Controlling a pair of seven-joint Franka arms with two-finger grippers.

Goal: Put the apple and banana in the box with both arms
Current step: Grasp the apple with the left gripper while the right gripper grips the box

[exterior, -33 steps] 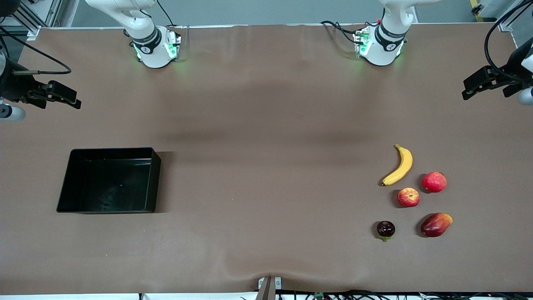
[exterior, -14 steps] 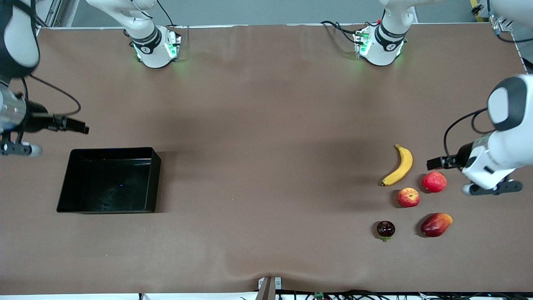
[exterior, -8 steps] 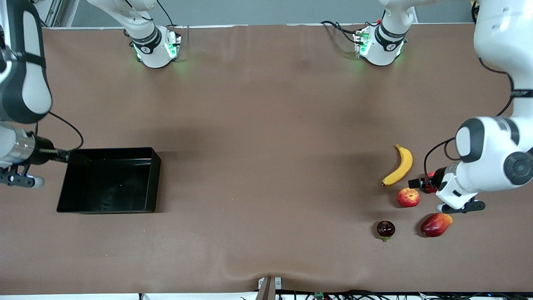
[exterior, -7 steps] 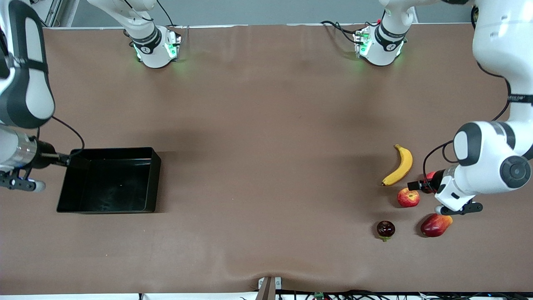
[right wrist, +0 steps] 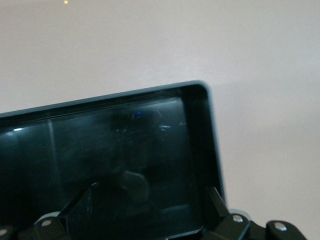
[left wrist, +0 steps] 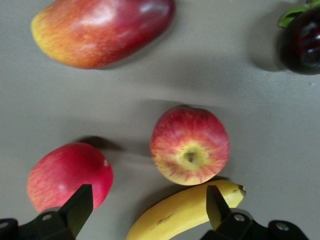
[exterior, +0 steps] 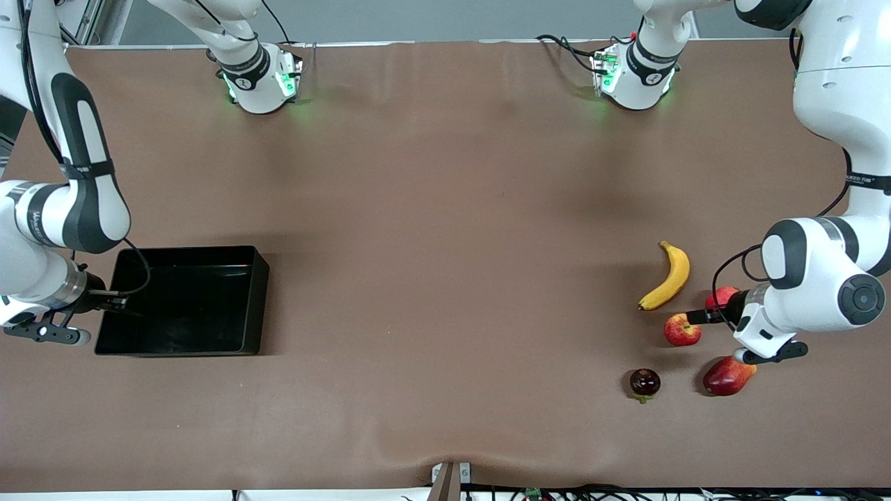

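A brown table [exterior: 431, 209] is seen from a high camera, with two white robot arms based along its upper edge. Toward the right arm's end of the table sits the box [exterior: 182, 300], a shallow glossy black tray with nothing in it. The right gripper [exterior: 115, 303] hangs over the box's edge at that end, its fingers spread wide and holding nothing; in the right wrist view both fingers [right wrist: 80, 207] frame the box's dark inside [right wrist: 110, 165]. Toward the left arm's end lies a cluster of fruit. The banana [exterior: 668, 277] is farthest from the camera, lying curved on the table. Just nearer the camera is the apple [exterior: 681, 330], red with pale yellow patches. Beside the apple, toward the left arm's end, is a deeper red fruit [exterior: 722, 296], partly hidden by the arm. Nearer the camera still are a dark plum [exterior: 644, 382] and a red-orange mango [exterior: 728, 376]. The left gripper [exterior: 698, 316] hovers low over the apple, fingers wide apart and empty; whether it touches the fruit is hard to judge. The left wrist view shows the apple [left wrist: 190, 146] beyond the open fingers [left wrist: 77, 210], with the banana [left wrist: 185, 210] just beside it.
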